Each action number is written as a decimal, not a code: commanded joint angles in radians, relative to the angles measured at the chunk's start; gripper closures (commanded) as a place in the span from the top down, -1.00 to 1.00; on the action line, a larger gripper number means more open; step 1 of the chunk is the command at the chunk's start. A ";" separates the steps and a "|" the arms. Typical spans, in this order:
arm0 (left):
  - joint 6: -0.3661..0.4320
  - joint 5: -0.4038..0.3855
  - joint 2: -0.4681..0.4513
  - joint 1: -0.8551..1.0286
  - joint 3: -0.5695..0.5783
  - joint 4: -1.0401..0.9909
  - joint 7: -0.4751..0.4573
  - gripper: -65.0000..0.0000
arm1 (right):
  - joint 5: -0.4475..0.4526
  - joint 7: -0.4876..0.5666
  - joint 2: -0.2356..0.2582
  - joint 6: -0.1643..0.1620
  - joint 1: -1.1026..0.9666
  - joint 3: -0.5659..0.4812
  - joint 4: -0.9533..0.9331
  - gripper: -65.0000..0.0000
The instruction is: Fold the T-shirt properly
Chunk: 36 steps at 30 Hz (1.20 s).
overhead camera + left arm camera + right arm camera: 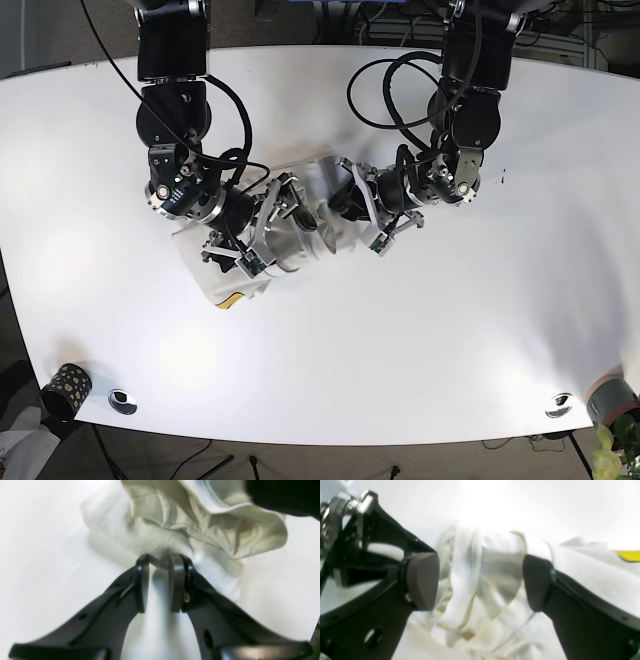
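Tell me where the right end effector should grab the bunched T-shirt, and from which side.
Likely the hanging fold of the T-shirt already sitting between the open pads of the right end effector. That fold stands up in layered ridges, so closing straight on it from where the arm is now should catch it. The shirt's other side is pinched by the left end effector, so stay clear of that edge.

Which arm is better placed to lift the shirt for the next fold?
Probably the left: its pincer is nearly closed, pinching the T-shirt. The right pincer is open, only straddling cloth.
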 commanded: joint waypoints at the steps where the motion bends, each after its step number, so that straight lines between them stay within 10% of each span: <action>1: -0.008 -0.022 0.002 -0.018 -0.003 0.017 -0.018 -0.64 | -0.040 0.020 0.007 0.006 0.018 -0.039 0.038 0.55; 11: -0.008 -0.017 -0.001 -0.021 -0.005 0.016 -0.019 -0.64 | -0.352 0.120 -0.059 0.006 0.016 -0.076 0.032 0.55; 21: -0.008 -0.020 -0.027 -0.022 -0.007 0.016 -0.021 -0.64 | -0.458 0.240 -0.071 0.006 0.015 -0.073 -0.057 0.51; 36: -0.008 -0.020 -0.018 -0.024 0.000 0.014 -0.021 -0.64 | -0.476 0.310 -0.065 0.006 -0.010 -0.072 -0.118 -0.98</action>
